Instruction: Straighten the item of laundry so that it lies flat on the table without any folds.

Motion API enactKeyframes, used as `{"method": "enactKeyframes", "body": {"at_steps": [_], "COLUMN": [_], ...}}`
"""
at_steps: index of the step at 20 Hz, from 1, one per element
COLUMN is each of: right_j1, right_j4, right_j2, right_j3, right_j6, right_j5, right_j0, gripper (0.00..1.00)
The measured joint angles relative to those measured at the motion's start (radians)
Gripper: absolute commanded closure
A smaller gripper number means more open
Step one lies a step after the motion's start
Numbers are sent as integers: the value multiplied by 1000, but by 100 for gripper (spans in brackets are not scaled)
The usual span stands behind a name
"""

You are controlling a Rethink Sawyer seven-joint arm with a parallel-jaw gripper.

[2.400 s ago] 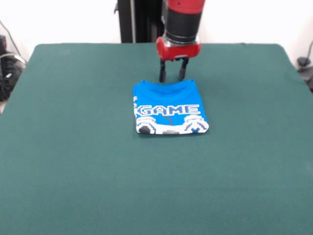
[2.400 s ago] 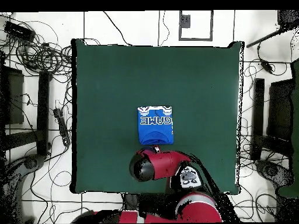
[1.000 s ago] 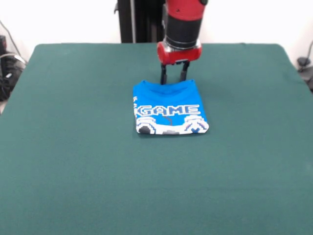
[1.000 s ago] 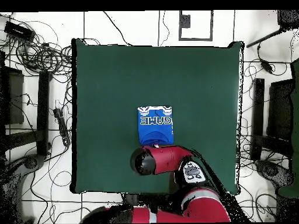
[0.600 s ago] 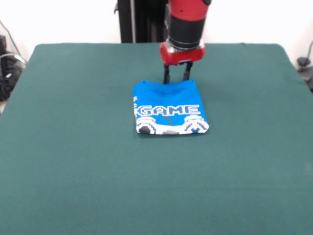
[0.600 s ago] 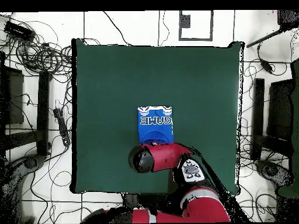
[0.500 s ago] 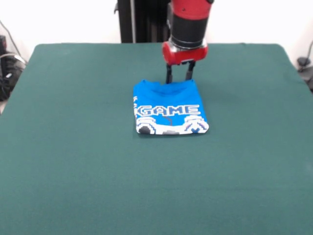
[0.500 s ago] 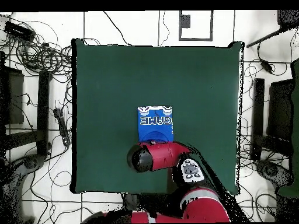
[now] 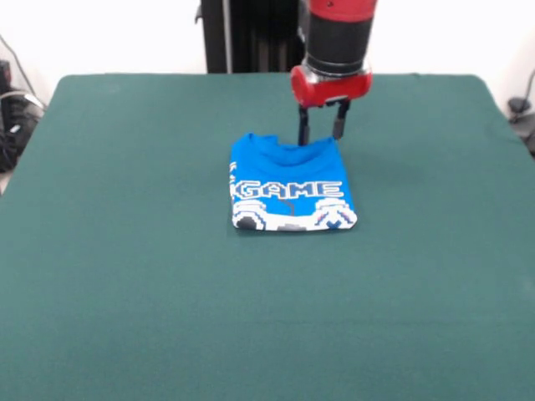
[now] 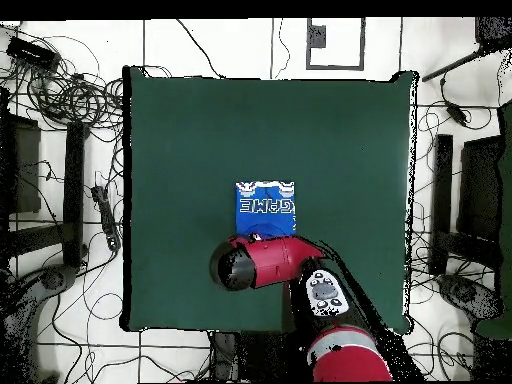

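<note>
The bright blue T-shirt [image 9: 289,185] lies folded mid-table on dark green felt [image 9: 125,276]; unfolding remains. The red-black gripper [image 9: 320,134], fingers spread, hovers at its far edge.

i see bright, even, glare-free light on the dark green felt-covered table [image 9: 125,276], with only soft, faint shadows.

Bare table [image 9: 125,292] surrounds the folded shirt [image 9: 288,188] (gripper [image 9: 321,132] crowds its far edge).
</note>
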Motion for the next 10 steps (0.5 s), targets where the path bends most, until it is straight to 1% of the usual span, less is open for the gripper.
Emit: {"method": "enactKeyframes", "body": {"at_steps": [4,8,10], "right_j1": [-4,11,23], "right_j4": [0,0,0], "right_j2": [15,44,62], "right_j3": [-6,-35,-66], "right_j6": [0,0,0], "right_j5": [0,5,16], "right_j0": [-11,-42,-62], "gripper": [0,0,0]}}
